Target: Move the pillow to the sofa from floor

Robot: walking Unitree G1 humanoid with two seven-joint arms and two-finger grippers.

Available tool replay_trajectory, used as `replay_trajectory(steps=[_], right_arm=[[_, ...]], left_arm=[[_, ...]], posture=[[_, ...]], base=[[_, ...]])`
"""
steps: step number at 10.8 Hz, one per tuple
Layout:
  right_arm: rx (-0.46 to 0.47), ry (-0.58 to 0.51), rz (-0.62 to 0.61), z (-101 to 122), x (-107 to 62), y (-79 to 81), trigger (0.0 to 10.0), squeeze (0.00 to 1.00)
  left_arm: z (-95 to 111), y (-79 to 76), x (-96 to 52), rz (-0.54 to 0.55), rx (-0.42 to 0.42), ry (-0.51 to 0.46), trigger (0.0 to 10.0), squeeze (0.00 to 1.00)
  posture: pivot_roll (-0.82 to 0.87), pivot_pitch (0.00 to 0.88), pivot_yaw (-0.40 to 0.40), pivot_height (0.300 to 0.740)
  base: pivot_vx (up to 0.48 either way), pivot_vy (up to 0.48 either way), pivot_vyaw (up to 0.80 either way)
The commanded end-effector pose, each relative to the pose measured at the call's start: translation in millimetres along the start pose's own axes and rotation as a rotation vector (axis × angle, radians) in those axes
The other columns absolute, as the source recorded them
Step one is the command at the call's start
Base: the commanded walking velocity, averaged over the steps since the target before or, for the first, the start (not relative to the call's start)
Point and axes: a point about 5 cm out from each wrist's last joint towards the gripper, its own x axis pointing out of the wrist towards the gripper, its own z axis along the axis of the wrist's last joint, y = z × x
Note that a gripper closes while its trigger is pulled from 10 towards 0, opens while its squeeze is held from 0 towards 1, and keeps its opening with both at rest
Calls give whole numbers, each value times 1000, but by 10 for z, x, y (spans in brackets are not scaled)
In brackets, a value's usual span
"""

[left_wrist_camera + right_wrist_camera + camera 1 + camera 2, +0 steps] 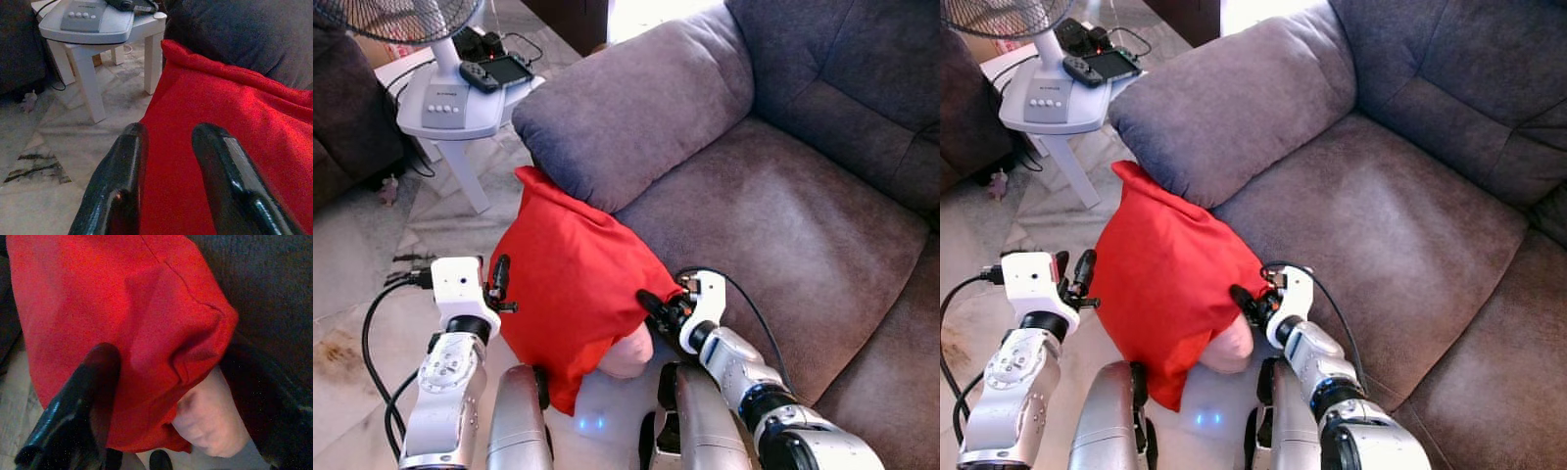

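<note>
- A slip is judged the main risk: the red pillow [570, 279] is pressed between the two grippers rather than pinched, so uneven pressure could let the loose fabric slide down.
- A pale inner cushion [626, 354] bulges from the cover's lower opening; it could be shed or dragged during a lift.
- A snag against the sofa [773, 225] armrest, which is behind the pillow's upper corner left of centre frame, is possible if the lift is made straight up.
- The pillow is located at lower centre of the head views, leaning against the sofa front, not yet on the seat.
- The left gripper [497, 286] is set against the pillow's left edge at lower left; its fingers [122, 181] are parted, with fabric seen between them.
- The right gripper [656, 305] is pressed into the pillow's right edge at lower centre; its fingers are apart, with fabric between them.
</note>
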Motion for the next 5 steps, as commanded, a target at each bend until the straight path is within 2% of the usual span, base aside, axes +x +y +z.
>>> replay_trajectory(steps=[1,5], right_arm=[[19,-21,-7,-38,-43,-52,0,0],[80,-124,4,62,-45,-50,0,0]], left_arm=[[30,-26,-2,-2,-8,-15,10000,0],[51,-21,0,5,-14,-29,10000,0]], posture=[[170,263,-120,600],[171,266,-122,600]], base=[[0,0,0],[0,0,0]])
